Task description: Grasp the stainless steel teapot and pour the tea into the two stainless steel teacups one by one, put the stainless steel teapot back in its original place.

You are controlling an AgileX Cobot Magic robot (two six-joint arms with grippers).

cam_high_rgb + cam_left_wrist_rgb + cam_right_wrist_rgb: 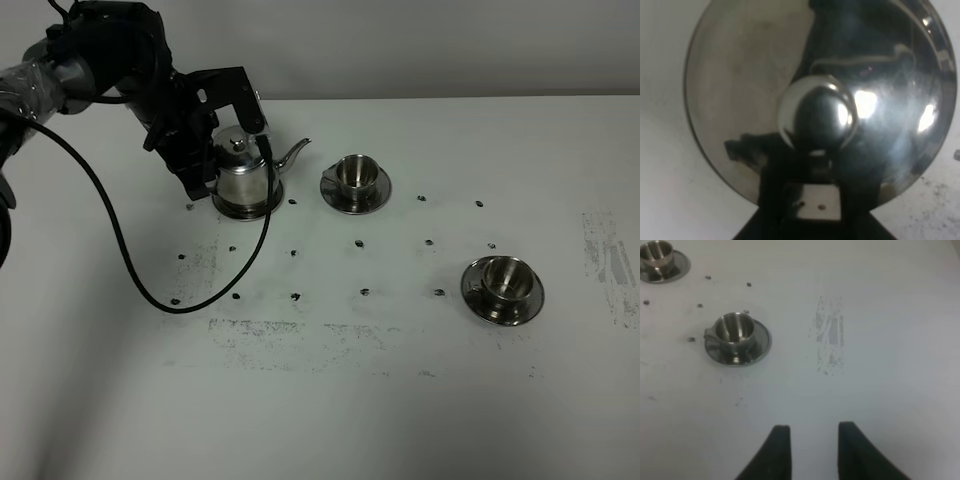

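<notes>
The left end effector grips the handle side of the stainless steel teapot (the lid fills the wrist view). The teapot stands upright on the ringed saucer, far left on the worktop. 2 saucered cups stand rightward: the far teacup and the near teacup. The right end effector hangs parted.

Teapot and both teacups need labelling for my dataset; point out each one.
Teapot (245, 183): exterior high view, on its body.
Teacup by the spout (353, 172): exterior high view, inside its bowl.
Other teacup (503, 275): exterior high view, inside its bowl.
</notes>
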